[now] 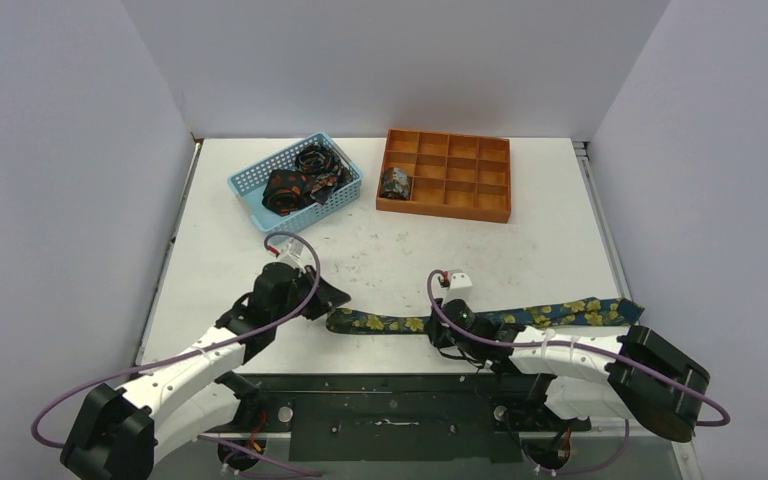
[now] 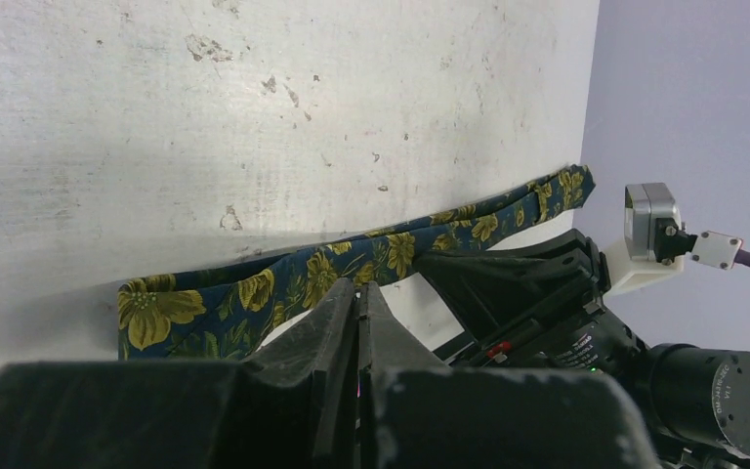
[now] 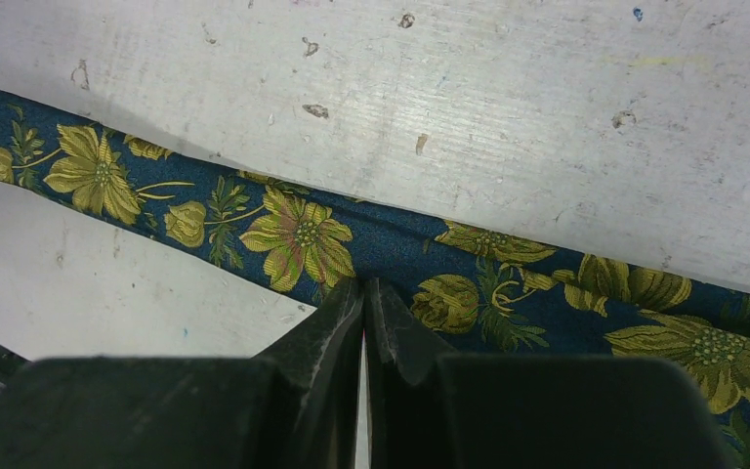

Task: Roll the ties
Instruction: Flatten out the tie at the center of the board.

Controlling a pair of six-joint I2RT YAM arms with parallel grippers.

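Risk: right gripper (image 3: pixel 364 293), jaws together, seems to nip only the near edge of the long navy yellow-floral fabric tie (image 1: pixel 385 322); it may slip.

A flat tie (image 1: pixel 390 323) lies across the table (image 1: pixel 390 250) at 6 o'clock, running 9 to 3. My left hand (image 2: pixel 359 293) is near its 9 o'clock end, my right hand (image 3: pixel 363 293) at its middle. At 11 o'clock a basket (image 1: pixel 245 180) holds heaped ties (image 1: pixel 295 185); at 1, a tray (image 1: pixel 445 210) holds a rolled tie (image 1: pixel 396 183).

Bright, even light from above
We see a soft shadow along the tie (image 2: pixel 352 256) on the white table (image 2: pixel 254 117); our wrist views blur the near fingers (image 3: pixel 322 342), with mild glare.
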